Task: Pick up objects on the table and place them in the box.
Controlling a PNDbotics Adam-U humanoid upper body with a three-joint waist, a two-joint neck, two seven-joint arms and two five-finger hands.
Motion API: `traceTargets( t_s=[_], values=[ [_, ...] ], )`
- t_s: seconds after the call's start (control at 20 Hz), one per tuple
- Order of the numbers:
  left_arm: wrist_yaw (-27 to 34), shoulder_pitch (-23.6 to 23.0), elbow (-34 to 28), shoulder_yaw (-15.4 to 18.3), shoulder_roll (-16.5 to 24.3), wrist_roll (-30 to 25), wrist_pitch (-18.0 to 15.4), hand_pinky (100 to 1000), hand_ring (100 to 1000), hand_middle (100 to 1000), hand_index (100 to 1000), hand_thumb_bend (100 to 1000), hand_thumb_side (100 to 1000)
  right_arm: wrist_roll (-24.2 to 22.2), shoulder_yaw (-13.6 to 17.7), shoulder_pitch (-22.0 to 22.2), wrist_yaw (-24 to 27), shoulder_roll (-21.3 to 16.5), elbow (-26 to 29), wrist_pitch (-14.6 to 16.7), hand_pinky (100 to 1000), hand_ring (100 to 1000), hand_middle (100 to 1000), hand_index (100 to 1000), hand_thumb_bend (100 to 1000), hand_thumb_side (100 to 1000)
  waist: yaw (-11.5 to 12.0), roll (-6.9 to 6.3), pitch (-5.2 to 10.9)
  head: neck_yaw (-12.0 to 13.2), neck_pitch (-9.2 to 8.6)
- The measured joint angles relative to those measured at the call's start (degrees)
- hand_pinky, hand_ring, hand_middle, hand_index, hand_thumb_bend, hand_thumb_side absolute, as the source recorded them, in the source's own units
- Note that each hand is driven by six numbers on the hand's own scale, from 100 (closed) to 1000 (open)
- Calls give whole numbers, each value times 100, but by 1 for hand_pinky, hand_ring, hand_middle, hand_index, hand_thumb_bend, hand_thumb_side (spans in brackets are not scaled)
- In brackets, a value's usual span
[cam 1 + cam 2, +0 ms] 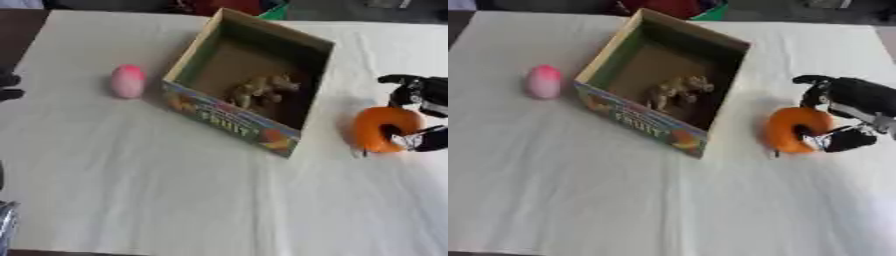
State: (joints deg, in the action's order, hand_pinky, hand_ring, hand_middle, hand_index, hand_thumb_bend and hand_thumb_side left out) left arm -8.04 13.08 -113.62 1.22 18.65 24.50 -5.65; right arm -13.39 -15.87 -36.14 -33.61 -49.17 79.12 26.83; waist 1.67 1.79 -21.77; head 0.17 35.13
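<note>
We are seeing a white cloth-covered table [201, 200] lying under everything, and beyond its far edge a dark red shape [677, 7] and a green shape [715, 12] are showing.

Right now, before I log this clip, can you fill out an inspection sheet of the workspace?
Surface: table under a white cloth, lightly creased.
Job's things: open cardboard box printed "FRUIT", a brownish object inside; pink egg-shaped object on the cloth left of the box; orange round object right of the box.
Clutter: nothing seen.
Hands: right hand curled round the orange object; left hand only a dark part at the left edge, fingers unclear.
Cables: nothing seen.
Surroundings: red and green items beyond the far edge.
</note>
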Motion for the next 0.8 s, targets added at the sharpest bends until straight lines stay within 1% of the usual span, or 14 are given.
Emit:
traceTargets(
  t_s=[0.05,0.1,0.15,0.4,0.45,0.5,0.55,0.7,0.8],
  values=[
    [0,0,0,0,0,1,7,638,660,607,750,100,820,-31,18,27,139,-3,93,-51,553,1000,255,461,100,173,-6,1,2,1,0],
    [0,0,0,0,0,3,14,638,660,607,750,100,820,-65,38,47,273,-11,181,-101,553,1000,255,461,100,173,-10,2,4,2,0],
    [0,0,0,0,0,4,19,639,660,606,750,100,818,-102,64,63,397,-24,263,-151,507,1000,235,436,100,170,-12,4,6,2,0],
    [8,0,0,0,0,-1,38,637,659,605,749,100,813,-158,212,77,844,-100,534,-379,417,994,163,349,100,177,-21,5,49,2,0],
    [15,0,0,0,0,-1,40,634,655,604,748,100,811,-137,233,60,908,-101,564,-418,390,978,137,318,100,205,-21,5,54,2,0],
    [21,0,0,0,0,-1,41,631,650,603,747,100,813,-111,248,33,963,-102,590,-456,368,963,114,294,100,177,-21,5,59,2,0],
    [28,0,0,0,0,-2,43,629,648,604,746,100,813,-83,263,9,1016,-103,614,-488,349,951,100,268,100,175,-21,6,61,1,-1],
    [51,0,0,-1,0,-4,48,627,646,611,744,100,812,-20,284,-89,1157,-104,660,-567,302,934,100,194,100,173,-19,9,63,-9,-1],
    [54,0,0,-1,0,-4,51,627,645,612,743,100,810,10,296,-177,1234,-104,679,-601,288,931,100,170,100,168,-12,11,67,-29,-1]
  ],
)
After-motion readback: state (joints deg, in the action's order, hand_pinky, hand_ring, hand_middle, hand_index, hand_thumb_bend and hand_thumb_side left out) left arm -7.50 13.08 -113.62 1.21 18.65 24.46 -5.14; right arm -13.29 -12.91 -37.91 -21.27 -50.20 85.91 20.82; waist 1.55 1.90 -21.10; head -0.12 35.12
